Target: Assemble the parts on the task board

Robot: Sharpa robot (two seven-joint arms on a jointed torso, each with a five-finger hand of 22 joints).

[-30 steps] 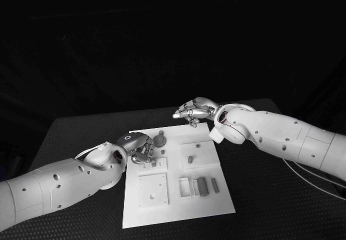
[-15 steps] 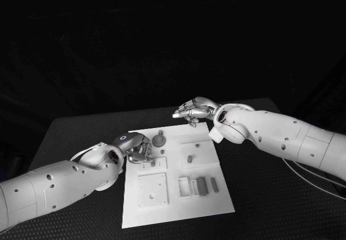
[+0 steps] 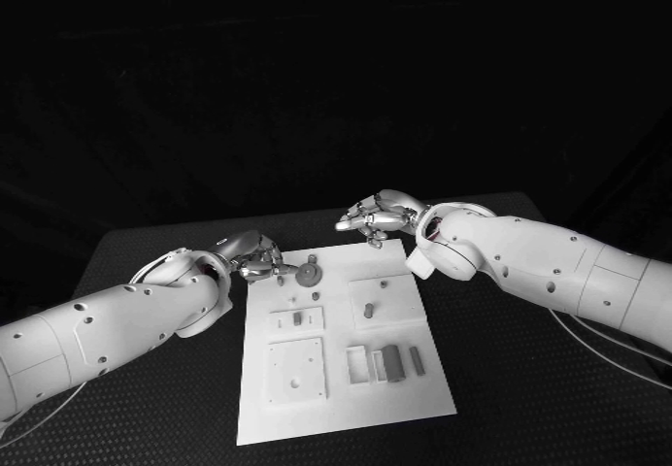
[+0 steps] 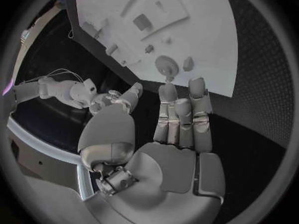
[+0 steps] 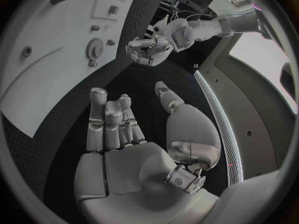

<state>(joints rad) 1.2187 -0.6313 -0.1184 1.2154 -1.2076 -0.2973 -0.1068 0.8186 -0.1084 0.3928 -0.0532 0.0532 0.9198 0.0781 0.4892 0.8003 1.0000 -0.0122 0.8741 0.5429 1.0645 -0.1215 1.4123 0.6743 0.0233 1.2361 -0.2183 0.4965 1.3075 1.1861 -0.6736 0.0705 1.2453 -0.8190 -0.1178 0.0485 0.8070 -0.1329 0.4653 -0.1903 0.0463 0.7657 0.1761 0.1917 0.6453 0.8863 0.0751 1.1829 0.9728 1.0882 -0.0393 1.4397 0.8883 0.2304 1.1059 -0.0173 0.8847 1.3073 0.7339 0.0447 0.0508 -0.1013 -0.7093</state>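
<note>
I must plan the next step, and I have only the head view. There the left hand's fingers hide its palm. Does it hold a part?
Observer: No. The left wrist view shows the left hand with a bare palm and straight fingers.
Operator: Where do these fingers point?
Observer: Toward the round toothed part on the task board; a gap separates them from it.
Operator: And the right hand?
Observer: In the right wrist view the right hand is also empty, its fingers stretched out.

Task board (image 5: 50,84) cut off by the circle's rim — small parts (image 3: 392,361) too tiny to identify.
</note>
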